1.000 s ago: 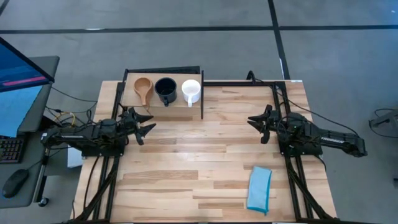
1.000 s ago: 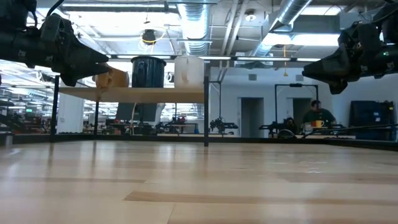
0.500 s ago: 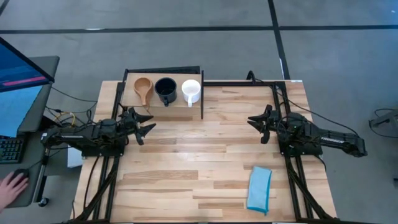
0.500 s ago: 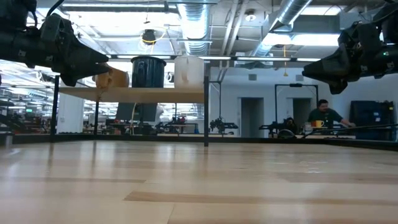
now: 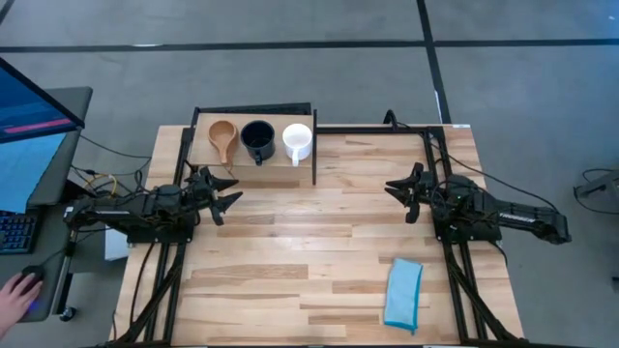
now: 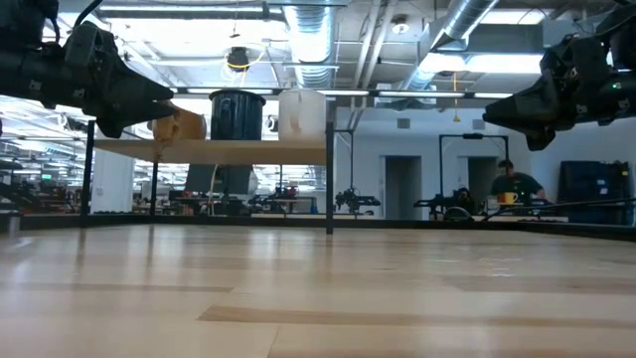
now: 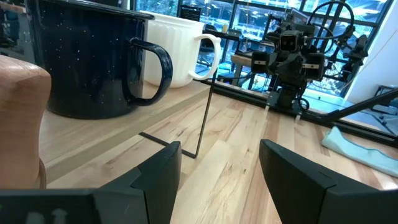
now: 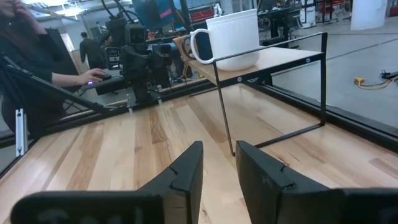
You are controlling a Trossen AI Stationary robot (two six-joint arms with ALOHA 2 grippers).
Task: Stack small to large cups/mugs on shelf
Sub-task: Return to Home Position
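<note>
Three cups stand side by side, on their bases, on the shelf (image 5: 279,160) at the table's far left: a light wooden cup (image 5: 222,135) with a long handle, a dark navy mug (image 5: 257,140) and a white mug (image 5: 297,141). None is inside another. My left gripper (image 5: 232,191) hovers open near the table's left edge, just in front of the shelf, pointing level toward the right. My right gripper (image 5: 395,193) hovers open near the right edge, pointing level toward the left. Neither has anything between its fingers.
A folded light blue cloth (image 5: 403,293) lies near the table's front right. The shelf's thin black frame leg (image 7: 205,118) stands on the tabletop at its right end. A person's hand (image 5: 12,295) rests on a mouse beyond the table's left side.
Both arms have kept still and the cups have not moved. A person's hand has come onto the mouse on the desk left of the table.
</note>
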